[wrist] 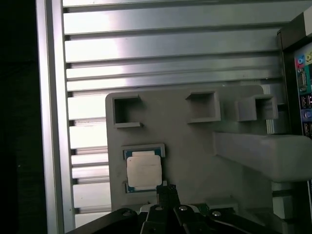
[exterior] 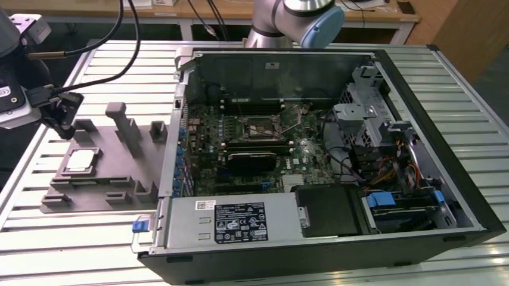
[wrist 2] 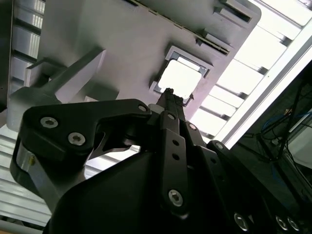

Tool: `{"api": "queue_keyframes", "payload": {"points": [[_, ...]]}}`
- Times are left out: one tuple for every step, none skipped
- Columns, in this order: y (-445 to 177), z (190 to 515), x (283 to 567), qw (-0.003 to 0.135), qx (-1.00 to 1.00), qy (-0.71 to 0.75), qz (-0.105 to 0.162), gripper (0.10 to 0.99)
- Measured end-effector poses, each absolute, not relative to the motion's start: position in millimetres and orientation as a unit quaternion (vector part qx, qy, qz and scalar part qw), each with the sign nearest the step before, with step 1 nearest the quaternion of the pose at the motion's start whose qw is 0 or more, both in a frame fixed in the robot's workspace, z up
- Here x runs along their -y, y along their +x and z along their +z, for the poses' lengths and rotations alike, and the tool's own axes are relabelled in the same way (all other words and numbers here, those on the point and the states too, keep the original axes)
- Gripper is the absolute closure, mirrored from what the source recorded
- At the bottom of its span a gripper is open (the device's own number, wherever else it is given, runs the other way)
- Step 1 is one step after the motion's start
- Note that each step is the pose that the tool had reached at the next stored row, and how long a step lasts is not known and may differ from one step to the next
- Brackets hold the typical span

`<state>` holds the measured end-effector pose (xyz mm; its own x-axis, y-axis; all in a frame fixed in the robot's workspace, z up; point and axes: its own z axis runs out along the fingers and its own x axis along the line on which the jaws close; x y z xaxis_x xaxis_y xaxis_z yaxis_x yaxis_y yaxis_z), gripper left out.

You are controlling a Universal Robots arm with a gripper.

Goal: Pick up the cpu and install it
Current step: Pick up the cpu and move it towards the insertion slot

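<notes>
The cpu (exterior: 82,159), a small square chip with a pale silvery top, lies flat in a recess of the grey plastic fixture (exterior: 111,179) on the exterior view's left, outside the computer case. My gripper (exterior: 64,122) hangs over the fixture's far left edge, a little above and just short of the cpu. In both wrist views the cpu (wrist 2: 179,79) (wrist: 144,170) lies right beyond the gripper (wrist 2: 168,93) (wrist: 165,190), whose black fingers meet at a narrow tip with nothing between them. The black motherboard socket (exterior: 261,128) sits inside the case.
The open computer case (exterior: 445,137) lies on its side on the slatted metal table (exterior: 119,65). A power supply (exterior: 230,220) occupies its near edge, with cables and a drive cage to the right. Upright grey posts (exterior: 119,119) rise from the fixture near the gripper.
</notes>
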<state>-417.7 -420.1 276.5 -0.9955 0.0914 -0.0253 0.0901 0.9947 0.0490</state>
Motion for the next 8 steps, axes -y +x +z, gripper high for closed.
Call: {"api": "queue_keyframes", "payload": {"points": [[-418.3,275.7,420.3,0.014,-0.999,0.045,0.024,0.980],[-418.9,274.9,420.5,0.014,-0.999,0.045,0.024,0.980],[-419.5,274.2,420.7,0.014,-0.999,0.045,0.024,0.980],[-420.1,273.4,420.8,0.014,-0.999,0.045,0.024,0.980],[-420.6,272.7,421.0,0.014,-0.999,0.045,0.024,0.980],[-421.2,271.9,421.2,0.014,-0.999,0.045,0.024,0.980],[-421.6,271.1,421.3,0.014,-0.999,0.045,0.024,0.980],[-422.1,270.3,421.5,0.014,-0.999,0.045,0.024,0.980]]}}
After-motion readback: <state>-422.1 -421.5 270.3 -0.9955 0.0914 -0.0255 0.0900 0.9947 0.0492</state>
